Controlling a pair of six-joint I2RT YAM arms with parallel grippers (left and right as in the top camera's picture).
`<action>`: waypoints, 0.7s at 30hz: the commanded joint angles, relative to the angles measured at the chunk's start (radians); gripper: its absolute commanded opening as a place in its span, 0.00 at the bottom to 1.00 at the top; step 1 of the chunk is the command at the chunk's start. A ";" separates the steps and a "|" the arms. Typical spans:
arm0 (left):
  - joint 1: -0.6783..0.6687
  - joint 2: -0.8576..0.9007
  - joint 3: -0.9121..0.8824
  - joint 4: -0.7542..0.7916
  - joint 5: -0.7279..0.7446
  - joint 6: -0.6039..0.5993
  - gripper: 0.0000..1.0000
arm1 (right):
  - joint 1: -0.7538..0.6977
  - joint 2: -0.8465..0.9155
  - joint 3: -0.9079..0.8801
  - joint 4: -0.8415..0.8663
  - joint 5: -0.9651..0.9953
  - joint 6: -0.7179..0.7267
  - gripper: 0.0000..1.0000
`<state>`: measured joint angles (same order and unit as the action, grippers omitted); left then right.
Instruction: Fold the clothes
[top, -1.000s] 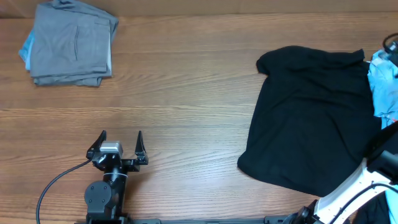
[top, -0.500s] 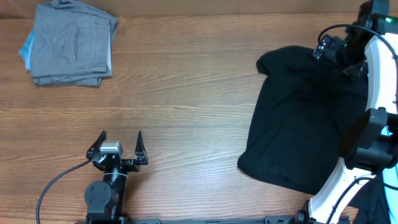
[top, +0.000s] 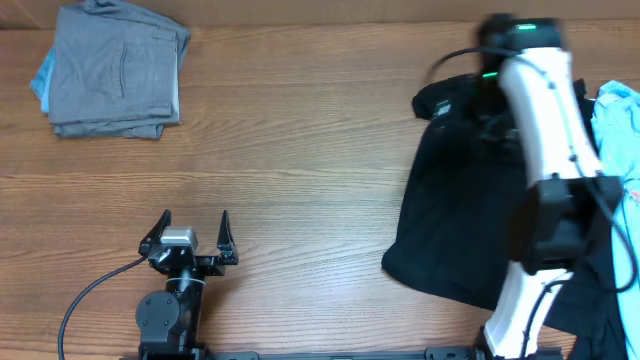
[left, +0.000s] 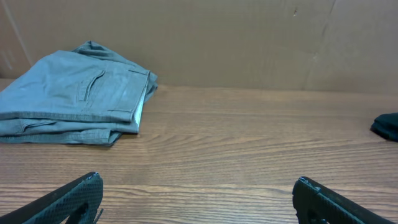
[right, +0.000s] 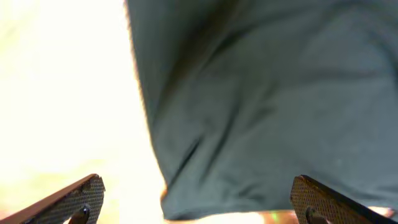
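A black shirt (top: 455, 210) lies spread out flat on the right side of the wooden table (top: 300, 140). My white right arm (top: 535, 120) reaches across it toward its far edge, blurred. In the right wrist view the right gripper (right: 196, 186) is open well above the dark fabric (right: 267, 93), close to the shirt's edge, with nothing between its fingers. My left gripper (top: 194, 215) stands open near the front left, well away from the shirt, over bare wood (left: 198, 180). A corner of the shirt (left: 387, 126) shows at the left wrist view's right edge.
A folded stack of grey clothes (top: 115, 70) with a light blue piece under it sits at the back left, also seen as the grey stack (left: 74, 93). A light blue garment (top: 620, 130) lies at the right edge. A cardboard wall (left: 217, 37) backs the table.
My right arm has swung in from the right edge and moved left over the black shirt's far part. The left arm and the shirt have stayed put.
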<state>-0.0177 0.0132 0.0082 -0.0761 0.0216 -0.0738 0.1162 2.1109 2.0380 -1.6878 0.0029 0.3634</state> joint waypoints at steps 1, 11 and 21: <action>0.008 -0.009 -0.003 -0.002 -0.003 0.018 1.00 | 0.108 -0.048 -0.060 -0.006 0.086 0.034 1.00; 0.008 -0.009 -0.003 -0.002 -0.003 0.018 1.00 | 0.263 -0.048 -0.336 -0.007 0.122 0.147 1.00; 0.008 -0.009 -0.003 -0.002 -0.003 0.018 1.00 | 0.362 -0.059 -0.616 0.056 0.060 0.146 1.00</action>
<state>-0.0177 0.0132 0.0082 -0.0757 0.0212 -0.0738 0.4465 2.0991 1.4876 -1.6642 0.0906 0.4969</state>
